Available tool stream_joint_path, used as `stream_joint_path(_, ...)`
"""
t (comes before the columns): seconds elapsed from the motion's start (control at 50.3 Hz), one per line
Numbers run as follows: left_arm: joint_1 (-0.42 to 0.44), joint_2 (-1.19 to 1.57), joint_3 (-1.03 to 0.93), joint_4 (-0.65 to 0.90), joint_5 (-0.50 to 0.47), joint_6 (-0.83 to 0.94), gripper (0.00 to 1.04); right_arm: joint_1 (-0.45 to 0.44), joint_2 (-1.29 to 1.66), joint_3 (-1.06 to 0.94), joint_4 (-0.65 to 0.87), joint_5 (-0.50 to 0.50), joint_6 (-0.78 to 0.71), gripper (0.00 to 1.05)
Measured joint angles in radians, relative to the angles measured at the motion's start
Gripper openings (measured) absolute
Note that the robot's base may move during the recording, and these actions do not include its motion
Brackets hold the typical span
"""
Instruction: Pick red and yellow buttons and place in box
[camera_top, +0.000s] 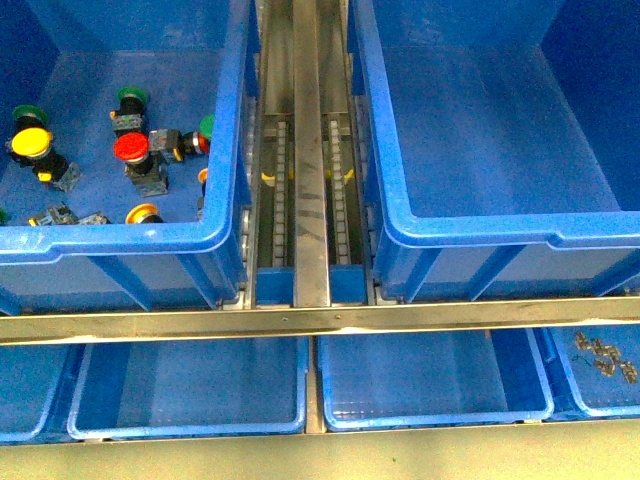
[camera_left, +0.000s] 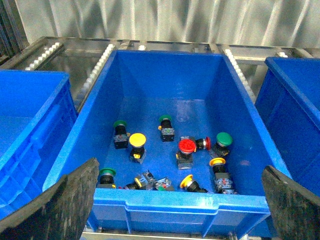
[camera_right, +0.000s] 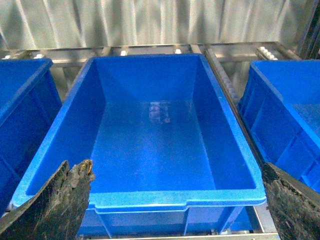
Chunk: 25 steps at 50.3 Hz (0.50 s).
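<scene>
I see two deep blue bins side by side on a metal roller rack, with a steel rail (camera_top: 310, 200) running between them. The left bin (camera_top: 120, 240) has push-button switches scattered over its floor. The red button (camera_left: 187, 145) stands cap up near the middle of that floor. A yellow button (camera_left: 137, 139) stands cap up a little apart from it, further to the left. A second yellow button (camera_left: 217, 161) lies close to the near wall, and green-capped switches (camera_left: 224, 138) are mixed among them. The box (camera_right: 175, 199) is the right bin, its smooth blue floor in full view.

Through the left wrist camera, the left end effector (camera_left: 179, 166) hangs above the near rim of the left bin. Its two dark fingers are spread wide and hold nothing. The red button lies in line between the fingers but down on the bin floor, apart from them.

Through the right wrist camera, the right end effector (camera_right: 176, 165) hangs over the near rim of the box, also spread wide and holding nothing.

Below the rack sit smaller blue trays (camera_top: 190, 420). The one furthest right holds small metal parts (camera_top: 605, 357).
</scene>
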Motion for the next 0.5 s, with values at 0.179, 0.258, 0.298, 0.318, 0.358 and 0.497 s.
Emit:
stream_joint_path(0.179,0.000,0.000,0.000,0.000,0.000,0.000,0.97,0.000,0.000,0.000,0.000,0.000,0.000,0.99)
stream_joint_path(0.258,0.000,0.000,0.000,0.000,0.000,0.000,0.97,0.000,0.000,0.000,0.000,0.000,0.000,0.99)
stream_joint_path(0.298,0.000,0.000,0.000,0.000,0.000,0.000,0.97,0.000,0.000,0.000,0.000,0.000,0.000,0.99)
stream_joint_path(0.318,0.000,0.000,0.000,0.000,0.000,0.000,0.97,0.000,0.000,0.000,0.000,0.000,0.000,0.99)
stream_joint_path(0.358,-0.005,0.036,0.025,-0.072,-0.005,-0.053,0.97,0.000,0.000,0.000,0.000,-0.001,0.000,0.99)
stream_joint_path(0.497,-0.082,0.439,0.232,-0.268,-0.028,-0.323,0.97,0.000,0.000,0.000,0.000,0.000,0.000,0.99)
